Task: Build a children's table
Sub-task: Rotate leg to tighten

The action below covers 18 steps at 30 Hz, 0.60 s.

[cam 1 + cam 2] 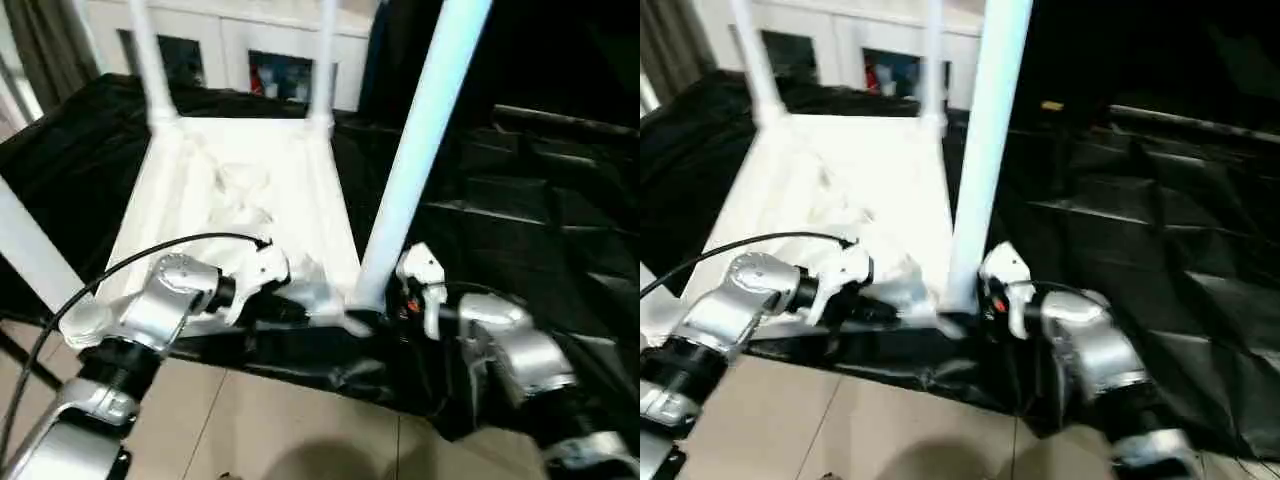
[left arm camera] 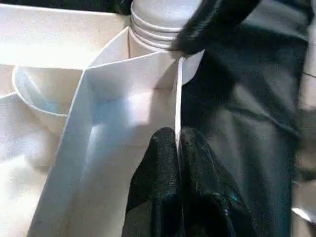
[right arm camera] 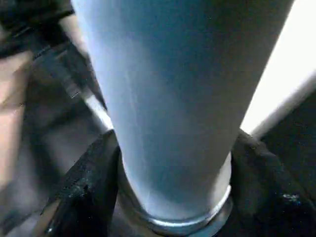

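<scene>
Children's table top [image 1: 250,190] lies upside down on the black-draped worktop [image 1: 520,200], ribbed underside up, with two white legs [image 1: 150,70] standing in its far corner sockets. A nearer leg [image 1: 415,150] rises from the near right corner. The left end effector [image 2: 177,148] is pinched shut on the top's thin edge wall. The right end effector [image 3: 173,197] straddles the nearer leg's base, its black fingers [image 3: 89,182] on either side against it.
</scene>
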Tool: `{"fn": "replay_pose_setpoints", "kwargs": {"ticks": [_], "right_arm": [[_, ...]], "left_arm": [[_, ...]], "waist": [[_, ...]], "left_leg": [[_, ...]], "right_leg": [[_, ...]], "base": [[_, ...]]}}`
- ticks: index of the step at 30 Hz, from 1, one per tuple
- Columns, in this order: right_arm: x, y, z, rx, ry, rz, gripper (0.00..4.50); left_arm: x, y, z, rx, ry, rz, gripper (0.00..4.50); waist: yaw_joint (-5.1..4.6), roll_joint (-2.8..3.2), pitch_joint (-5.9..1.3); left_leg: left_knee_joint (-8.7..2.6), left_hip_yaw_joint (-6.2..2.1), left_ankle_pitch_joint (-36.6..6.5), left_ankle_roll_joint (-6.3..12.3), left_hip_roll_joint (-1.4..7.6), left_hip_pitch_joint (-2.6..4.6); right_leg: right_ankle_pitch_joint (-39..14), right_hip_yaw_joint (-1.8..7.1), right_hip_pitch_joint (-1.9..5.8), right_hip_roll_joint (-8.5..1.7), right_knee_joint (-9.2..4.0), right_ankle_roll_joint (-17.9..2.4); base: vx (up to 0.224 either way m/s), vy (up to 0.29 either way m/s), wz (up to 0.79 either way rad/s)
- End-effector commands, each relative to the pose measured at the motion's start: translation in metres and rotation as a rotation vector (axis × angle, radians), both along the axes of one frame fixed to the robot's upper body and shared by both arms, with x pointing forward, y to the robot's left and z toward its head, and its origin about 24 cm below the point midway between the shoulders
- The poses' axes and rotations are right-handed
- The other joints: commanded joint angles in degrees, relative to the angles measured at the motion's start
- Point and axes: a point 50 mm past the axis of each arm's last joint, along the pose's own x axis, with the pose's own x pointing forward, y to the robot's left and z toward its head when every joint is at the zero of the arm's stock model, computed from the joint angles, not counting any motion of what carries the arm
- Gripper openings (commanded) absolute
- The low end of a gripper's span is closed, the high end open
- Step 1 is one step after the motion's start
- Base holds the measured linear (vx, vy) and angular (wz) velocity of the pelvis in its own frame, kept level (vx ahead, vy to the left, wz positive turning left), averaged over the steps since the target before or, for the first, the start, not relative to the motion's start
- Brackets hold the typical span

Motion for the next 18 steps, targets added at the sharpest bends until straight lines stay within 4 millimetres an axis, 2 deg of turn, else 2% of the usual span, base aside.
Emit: {"fn": "replay_pose_setpoints", "kwargs": {"ticks": [1, 3, 4, 8, 10, 11, 14, 16, 17, 18], "right_arm": [[0.011, 0.005, 0.002, 0.037, -0.013, -0.181, 2.72], [0.012, 0.01, -0.001, 0.039, -0.013, -0.226, 2.72], [0.012, 0.013, -0.002, 0.033, -0.022, -0.261, 2.72], [0.02, 0.037, -0.011, 0.018, -0.007, -0.504, 2.72], [0.02, 0.044, -0.011, 0.013, -0.01, -0.493, 2.72], [0.021, 0.048, -0.01, 0.014, -0.016, -0.475, 2.72], [0.022, 0.052, -0.007, 0.045, -0.016, -0.458, 2.72], [0.023, 0.052, -0.004, 0.067, -0.022, -0.45, 2.72], [0.024, 0.052, -0.003, 0.076, -0.025, -0.45, 3.28], [0.026, 0.049, 0.003, 0.086, -0.06, -0.419, 3.28]], "left_arm": [[0.006, -0.017, -0.012, 0.01, 0.001, 0.075, 0.0], [0.009, -0.023, -0.013, 0.01, -0.007, 0.111, 0.0], [0.011, -0.029, -0.014, 0.011, -0.013, 0.132, 0.0], [0.023, -0.063, -0.014, -0.002, -0.045, 0.268, 0.0], [0.023, -0.069, -0.015, 0.004, -0.056, 0.265, 0.0], [0.022, -0.073, -0.015, 0.003, -0.063, 0.256, 0.0], [0.021, -0.075, -0.014, -0.002, -0.073, 0.239, 0.0], [0.022, -0.074, -0.014, -0.009, -0.073, 0.242, 0.0], [0.023, -0.073, -0.014, -0.01, -0.072, 0.244, 0.0], [0.024, -0.067, -0.013, -0.007, -0.081, 0.24, 0.0]], "waist": [[-0.05, 0.42, -3.27], [-0.2, 0.84, -3.36], [-0.23, 0.56, -3.36], [-0.25, 0.67, -3.52], [-0.27, 0.91, -3.46], [-0.26, 0.74, -3.43], [-0.24, 0.81, -3.37], [-0.21, 1.16, -3.46], [-0.27, 0.98, -3.43], [-0.25, 0.94, -3.44]], "left_leg": [[-4.18, -0.07, -12.93, -0.3, 0.98, 0.28], [-4.16, -0.15, -13.2, -0.67, 1.03, 0.35], [-4.16, -0.16, -13.01, -0.54, 0.95, 0.23], [-3.98, -0.06, -12.59, -0.56, 0.84, 0.58], [-4.1, -0.11, -13.23, -0.46, 0.85, 0.52], [-4.15, -0.14, -13.68, 0.03, 0.84, 0.29], [-4.31, -0.22, -14.12, 0.7, 0.83, 0.05], [-4.34, -0.28, -13.73, 0.7, 0.86, -0.01], [-4.33, -0.22, -13.84, 0.82, 0.82, -0.04], [-4.31, -0.21, -13.82, 0.84, 0.78, -0.05]], "right_leg": [[-21.18, 2.69, 2.6, -4.19, -5.26, -8.59], [-20.98, 2.73, 2.55, -4.17, -5.26, -8.49], [-20.86, 2.68, 2.63, -4.15, -5.37, -8.31], [-21.65, 2.77, 2.25, -4.23, -5.57, -8.09], [-20.81, 2.69, 2.29, -4.08, -5.49, -8.24], [-20.74, 2.63, 2.45, -4.16, -5.6, -7.97], [-21.64, 2.56, 2.58, -4.17, -5.7, -7.32], [-20.67, 2.65, 2.66, -4.19, -5.59, -7.49], [-20.56, 2.63, 2.64, -4.13, -5.65, -7.53], [-20.73, 2.63, 2.67, -4.13, -5.64, -7.49]], "base": [[0.0, 0.0, 0.0], [0.0, 0.0, 0.0], [0.0, 0.0, 0.0], [0.0, 0.0, 0.0], [0.0, 0.0, 0.0], [0.0, 0.0, 0.0], [0.0, 0.0, 0.0], [0.0, 0.0, 0.0], [0.0, 0.0, 0.0], [0.0, 0.0, 0.0]]}}
